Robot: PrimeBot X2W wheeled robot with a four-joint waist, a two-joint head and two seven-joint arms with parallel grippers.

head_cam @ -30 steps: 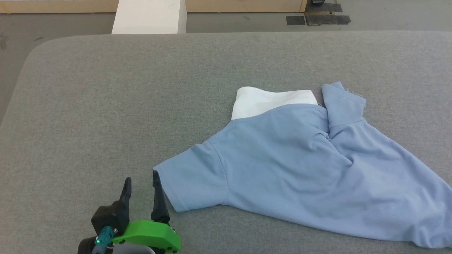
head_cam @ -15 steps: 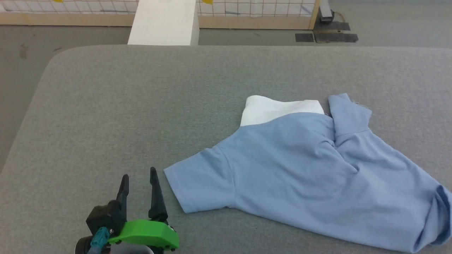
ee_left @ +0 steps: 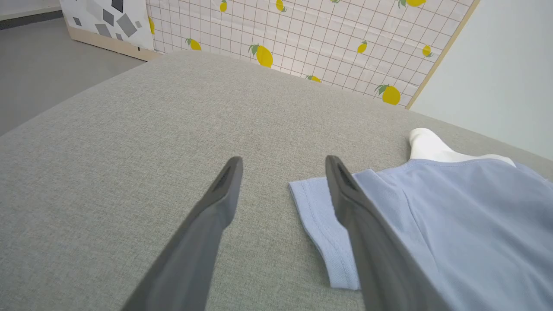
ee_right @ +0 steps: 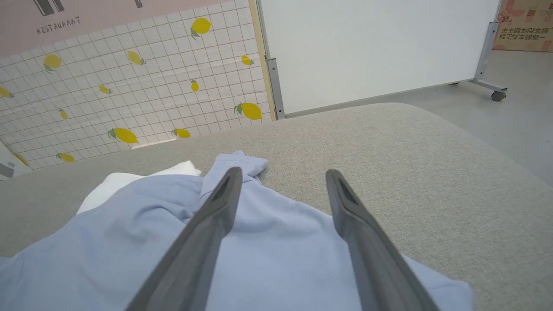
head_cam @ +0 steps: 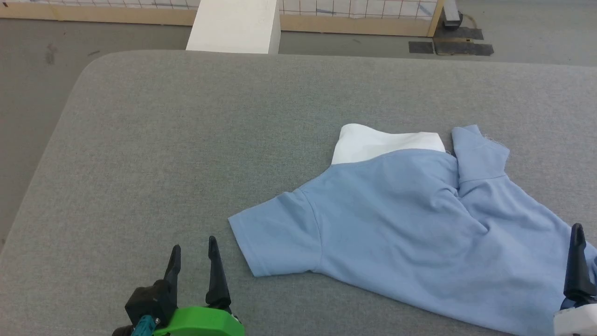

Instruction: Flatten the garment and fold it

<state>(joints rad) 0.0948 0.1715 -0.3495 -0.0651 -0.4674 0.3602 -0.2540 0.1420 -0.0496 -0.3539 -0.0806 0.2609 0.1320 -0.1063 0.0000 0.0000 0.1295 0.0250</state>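
- Left end effector: fingers apart, empty, low over the desk, just beside the sleeve hem.
- Garment: light blue, rumpled on the desk right of centre; white patch at its far edge.
- Right end effector: fingers just sprung apart above the garment's right side, holding nothing. You should count flattening as unfinished.

Left gripper low at left of head view, jaws spread wide, nothing between. Dark fingers straight, pointing forward and up that view. Green wrist housing behind fingers. Right gripper at lower right, jaws equally wide, empty. Pale wrist at frame corner.
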